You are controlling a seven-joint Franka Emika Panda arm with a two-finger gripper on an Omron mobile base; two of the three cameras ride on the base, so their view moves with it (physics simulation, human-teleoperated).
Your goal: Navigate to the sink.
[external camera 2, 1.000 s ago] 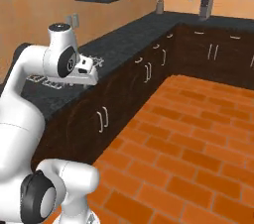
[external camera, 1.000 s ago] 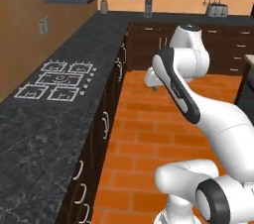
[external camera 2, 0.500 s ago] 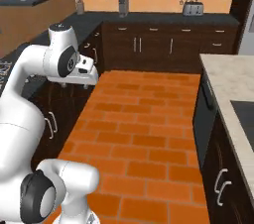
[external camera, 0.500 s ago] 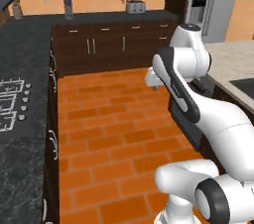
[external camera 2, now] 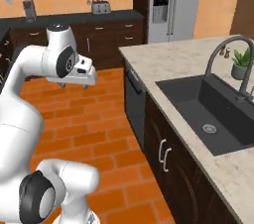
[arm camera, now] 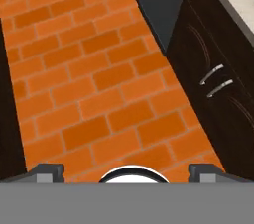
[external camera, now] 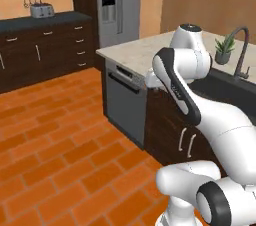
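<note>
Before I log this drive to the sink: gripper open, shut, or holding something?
Gripper: open, fingertips wide apart, nothing between them, brick floor below.

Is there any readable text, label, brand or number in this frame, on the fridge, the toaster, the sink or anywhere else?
None can be read. The fridge shows a dark dispenser panel with no legible marking; the toaster and the sink bear no lettering that shows. The gripper is open over bare brick floor.

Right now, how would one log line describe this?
phase: approaching | sink: ahead right, in marble island | hand: open, empty, over brick floor
</note>
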